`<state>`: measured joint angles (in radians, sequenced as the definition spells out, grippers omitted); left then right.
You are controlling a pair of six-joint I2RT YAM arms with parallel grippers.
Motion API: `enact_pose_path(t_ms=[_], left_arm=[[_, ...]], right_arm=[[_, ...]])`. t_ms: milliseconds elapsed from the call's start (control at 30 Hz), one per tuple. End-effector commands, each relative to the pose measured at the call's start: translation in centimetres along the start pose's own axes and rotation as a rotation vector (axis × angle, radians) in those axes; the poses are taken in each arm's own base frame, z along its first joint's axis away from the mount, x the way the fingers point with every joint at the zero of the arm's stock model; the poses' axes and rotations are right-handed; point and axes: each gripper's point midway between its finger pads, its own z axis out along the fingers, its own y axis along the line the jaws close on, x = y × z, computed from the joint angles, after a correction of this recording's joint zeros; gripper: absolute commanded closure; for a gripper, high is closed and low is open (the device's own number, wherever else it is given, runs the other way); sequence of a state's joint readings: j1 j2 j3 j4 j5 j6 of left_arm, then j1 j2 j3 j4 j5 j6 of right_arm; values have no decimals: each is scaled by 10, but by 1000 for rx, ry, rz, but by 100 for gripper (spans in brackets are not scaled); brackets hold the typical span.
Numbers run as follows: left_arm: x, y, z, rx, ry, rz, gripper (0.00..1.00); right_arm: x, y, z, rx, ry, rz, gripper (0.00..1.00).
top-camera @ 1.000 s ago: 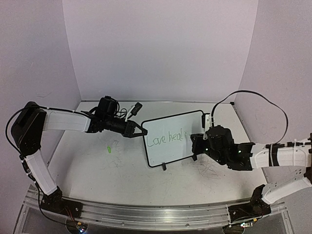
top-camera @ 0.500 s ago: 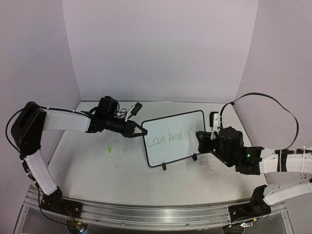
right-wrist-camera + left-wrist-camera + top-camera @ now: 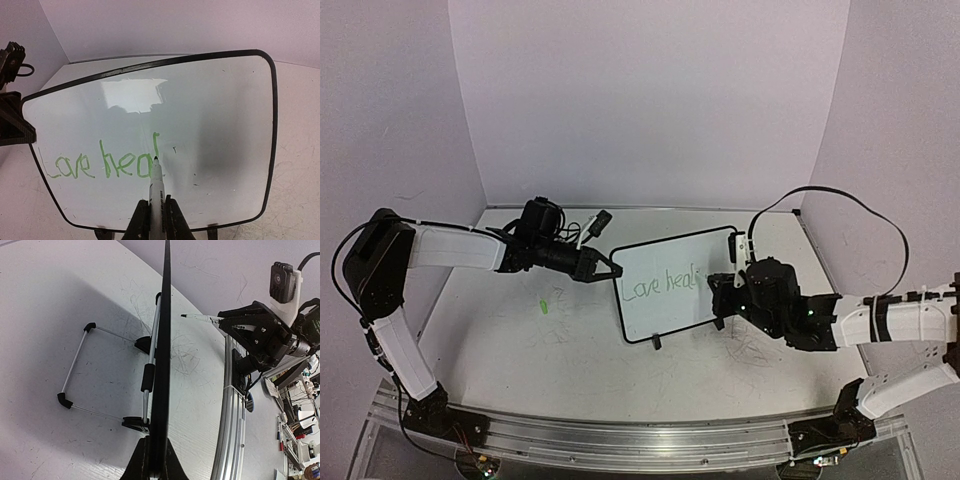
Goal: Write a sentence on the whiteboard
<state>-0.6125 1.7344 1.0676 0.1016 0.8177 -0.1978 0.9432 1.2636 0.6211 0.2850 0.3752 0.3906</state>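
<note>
Plainly, the whiteboard (image 3: 672, 285) stands propped on its wire stand (image 3: 80, 365) near the middle of the table (image 3: 500, 350), leaning back with its face turned toward the right arm. The left gripper (image 3: 607, 270) is pinched onto the frame at the board's nine o'clock edge; in the left wrist view the board runs edge-on between its fingers (image 3: 139, 466). That hold most likely braces the board, since a light panel on thin feet could slide or tip under pen pressure. The right gripper (image 3: 156, 220), off the board's four o'clock corner in the overhead view, is pressed tight on a marker (image 3: 156, 187) pointed nose-first at the face. Its tip sits at the foot of the last stroke of the green writing (image 3: 100, 164), "Love heal", in the board's six o'clock half; actual contact I cannot tell. Blank surface lies toward three o'clock, so the sentence looks only part done
</note>
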Motion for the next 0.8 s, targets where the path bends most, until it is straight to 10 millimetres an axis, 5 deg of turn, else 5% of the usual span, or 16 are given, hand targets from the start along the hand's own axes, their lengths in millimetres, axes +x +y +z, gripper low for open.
enact_pose_path(t_ms=[0, 767], left_arm=[[-15, -17, -6, 26, -14, 30, 100], [-15, -18, -6, 28, -11, 27, 100]], right_arm=[[-14, 10, 4, -22, -23, 24, 100], [-9, 7, 6, -9, -18, 41, 100]])
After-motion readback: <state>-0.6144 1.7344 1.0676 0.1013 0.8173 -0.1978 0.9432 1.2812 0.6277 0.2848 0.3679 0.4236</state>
